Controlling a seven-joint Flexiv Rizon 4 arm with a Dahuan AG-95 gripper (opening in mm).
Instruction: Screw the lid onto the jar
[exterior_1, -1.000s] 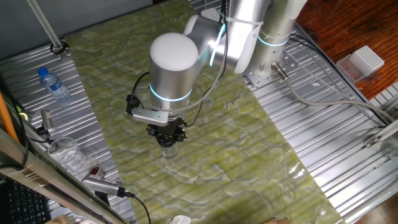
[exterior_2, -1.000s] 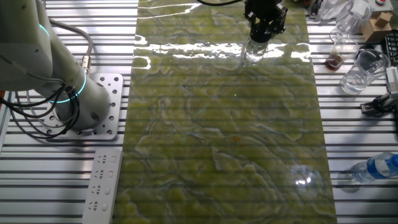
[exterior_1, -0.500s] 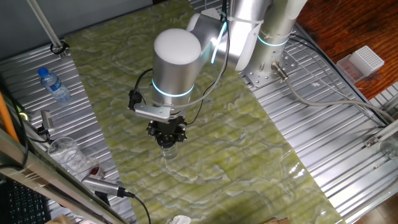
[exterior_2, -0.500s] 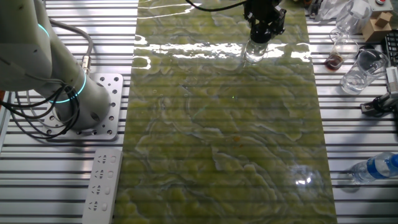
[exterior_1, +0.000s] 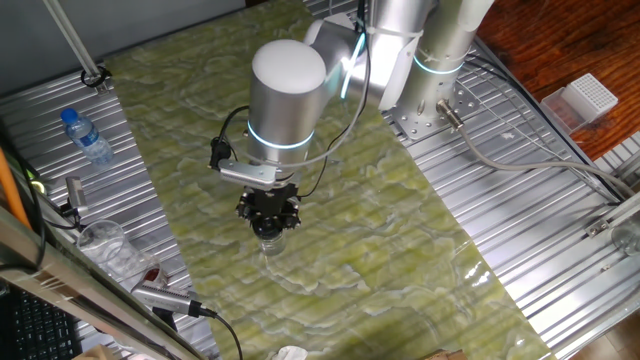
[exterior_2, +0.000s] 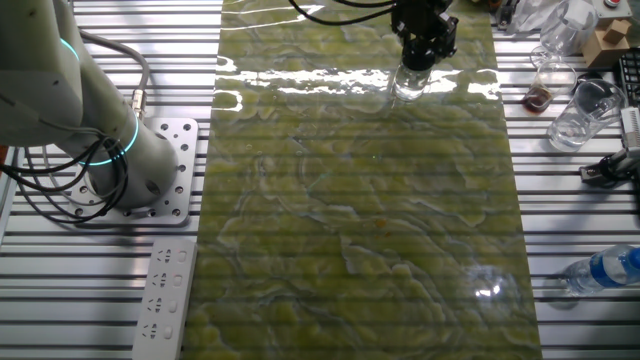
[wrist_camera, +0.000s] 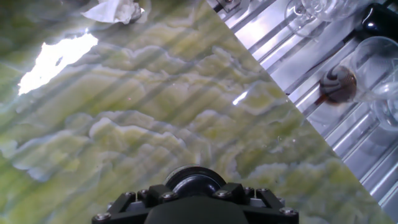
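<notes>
The claw (exterior_1: 268, 215) hangs straight down over the jar (exterior_1: 270, 240), which stands upright on the green marbled mat (exterior_1: 400, 250), near the edge of the worktop where the glassware sits. In the other fixed view the claw (exterior_2: 420, 45) sits right on top of the jar (exterior_2: 408, 85), whose clear glass body shows below the black fingers. In the hand view the lid (wrist_camera: 191, 182) is a round black disc with a glossy top, peeking out just past the claw's body at the bottom edge of the picture. The fingers seem closed in around the lid, but the fingertips are hidden, so I cannot tell how firmly they hold it.

Off the mat, on the ribbed metal, stand a clear cup (exterior_2: 578, 112) and a water bottle (exterior_2: 605, 268) at the near corner. A crumpled tissue (wrist_camera: 115, 10) lies on the mat's far edge in the hand view.
</notes>
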